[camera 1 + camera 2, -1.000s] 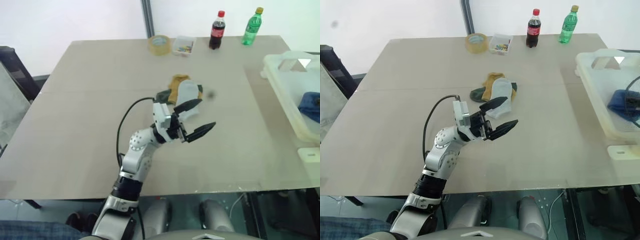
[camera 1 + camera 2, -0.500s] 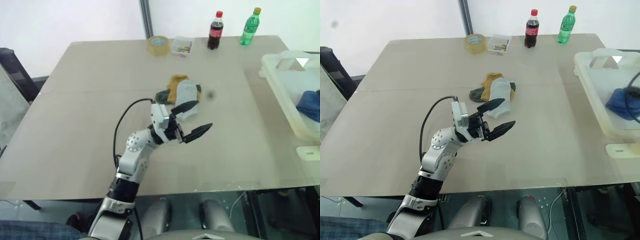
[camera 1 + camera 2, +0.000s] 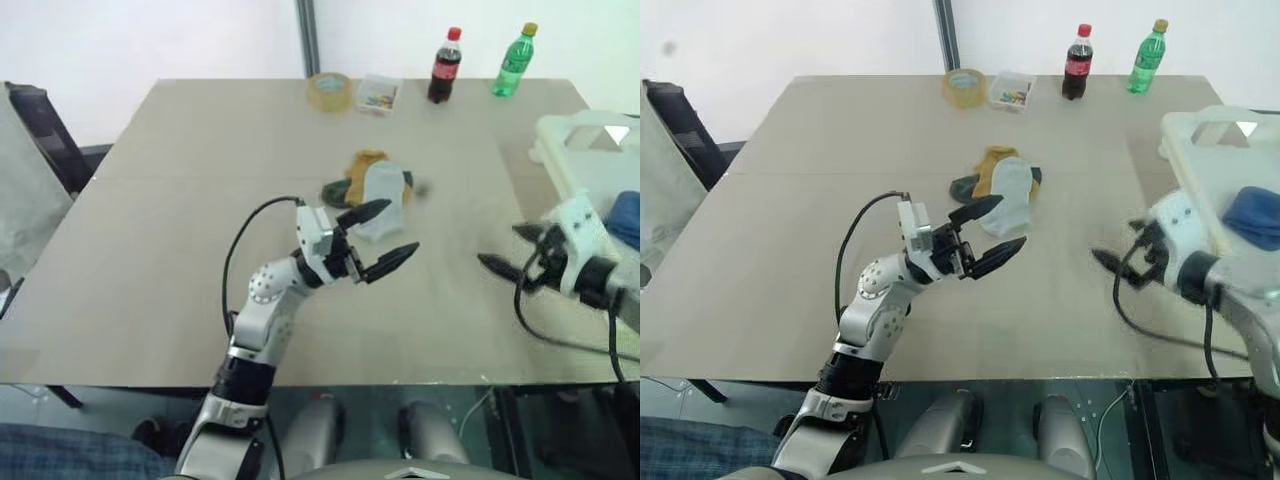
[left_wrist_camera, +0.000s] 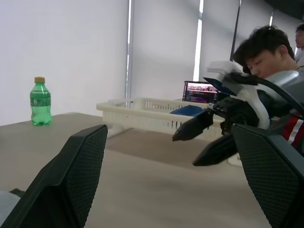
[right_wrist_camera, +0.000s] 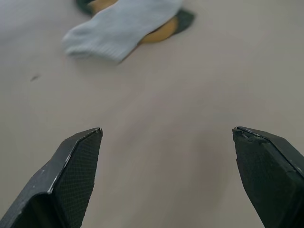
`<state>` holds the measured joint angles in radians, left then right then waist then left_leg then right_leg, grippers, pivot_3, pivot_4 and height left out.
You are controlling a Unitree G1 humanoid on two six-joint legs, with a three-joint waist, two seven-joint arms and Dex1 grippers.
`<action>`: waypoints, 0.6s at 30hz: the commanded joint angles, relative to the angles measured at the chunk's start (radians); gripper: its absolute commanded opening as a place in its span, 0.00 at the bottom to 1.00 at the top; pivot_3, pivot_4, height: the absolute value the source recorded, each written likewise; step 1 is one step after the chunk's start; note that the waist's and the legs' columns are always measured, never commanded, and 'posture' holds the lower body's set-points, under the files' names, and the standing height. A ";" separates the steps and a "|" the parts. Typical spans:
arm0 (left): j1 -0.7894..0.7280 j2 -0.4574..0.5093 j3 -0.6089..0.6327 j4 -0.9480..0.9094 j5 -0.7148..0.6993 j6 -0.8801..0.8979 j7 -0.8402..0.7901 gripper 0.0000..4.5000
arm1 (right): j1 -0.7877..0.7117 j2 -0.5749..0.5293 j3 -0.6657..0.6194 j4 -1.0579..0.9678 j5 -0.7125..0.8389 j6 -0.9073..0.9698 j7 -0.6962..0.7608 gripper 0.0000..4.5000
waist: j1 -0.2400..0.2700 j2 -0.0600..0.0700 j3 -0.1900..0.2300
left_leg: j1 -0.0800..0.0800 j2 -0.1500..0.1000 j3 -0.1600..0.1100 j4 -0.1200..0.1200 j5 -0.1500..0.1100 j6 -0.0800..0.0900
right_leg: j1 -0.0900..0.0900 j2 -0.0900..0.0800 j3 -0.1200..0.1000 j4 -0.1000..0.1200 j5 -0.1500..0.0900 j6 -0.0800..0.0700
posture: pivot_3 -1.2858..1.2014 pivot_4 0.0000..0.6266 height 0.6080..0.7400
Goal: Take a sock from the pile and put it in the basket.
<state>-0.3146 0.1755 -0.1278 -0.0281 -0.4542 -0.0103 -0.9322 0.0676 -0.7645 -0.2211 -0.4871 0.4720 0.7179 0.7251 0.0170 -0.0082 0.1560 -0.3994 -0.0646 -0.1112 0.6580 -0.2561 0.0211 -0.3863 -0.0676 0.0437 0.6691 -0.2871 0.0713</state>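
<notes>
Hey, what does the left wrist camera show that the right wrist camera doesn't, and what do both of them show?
Left wrist view alone: the green bottle, the cream-white basket with a blue sock in it, the right gripper open above the table, and a person behind it. Right wrist view alone: a mustard-yellow sock under the pale grey sock. Both share part of the sock pile, the bare beige table and two black fingers spread wide apart.

Sock pile (image 3: 1000,187) mid-table; basket (image 3: 1200,160) right.

right tool (image 3: 1118,255) | come into view over table (image 3: 790,200) | jaws spread, empty
</notes>
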 commanded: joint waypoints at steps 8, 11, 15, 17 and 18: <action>0.057 0.022 0.019 -0.097 0.002 -0.012 0.044 1.00 | 0.320 -0.019 0.028 -0.031 -0.100 -0.415 0.231 1.00 | -0.006 0.001 0.001 | 0.009 0.000 0.000 0.001 -0.003 0.004 | 0.009 0.000 0.000 0.000 0.001 0.002 | 0.52 0.24 1.00; 0.071 0.033 0.022 -0.107 0.000 -0.012 0.049 1.00 | 0.387 -0.023 0.019 -0.057 -0.081 -0.432 0.269 1.00 | -0.006 0.001 0.001 | 0.009 0.000 0.000 0.001 -0.002 0.004 | 0.009 0.000 0.000 0.000 0.001 0.002 | 0.52 0.24 1.00; 0.089 0.045 0.023 -0.118 -0.005 -0.011 0.049 1.00 | 0.406 -0.007 -0.001 -0.059 -0.081 -0.463 0.265 1.00 | -0.006 0.001 0.001 | 0.009 0.000 0.000 0.001 -0.003 0.004 | 0.009 -0.001 0.001 0.000 0.001 0.002 | 0.52 0.24 1.00; 0.111 0.060 0.029 -0.130 -0.009 -0.002 0.048 1.00 | 0.411 0.011 -0.020 -0.058 -0.073 -0.473 0.248 1.00 | -0.004 0.001 0.001 | 0.009 0.000 0.000 0.001 -0.003 0.004 | 0.009 -0.001 0.000 0.000 0.001 0.002 | 0.52 0.24 1.00; 0.123 0.069 0.033 -0.136 -0.010 0.003 0.048 1.00 | 0.412 0.020 -0.028 -0.058 -0.068 -0.477 0.240 1.00 | -0.004 0.001 0.001 | 0.009 0.000 -0.001 0.001 -0.003 0.004 | 0.009 -0.001 0.000 -0.001 0.001 0.002 | 0.52 0.24 1.00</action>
<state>-0.2063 0.2354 -0.1155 -0.1212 -0.4547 -0.0069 -0.8880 0.4754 -0.7522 -0.2143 -0.5145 0.3817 0.2638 0.9734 0.0126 -0.0070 0.1565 -0.3908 -0.0649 -0.1121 0.6586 -0.2587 0.0250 -0.3772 -0.0685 0.0437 0.6683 -0.2863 0.0732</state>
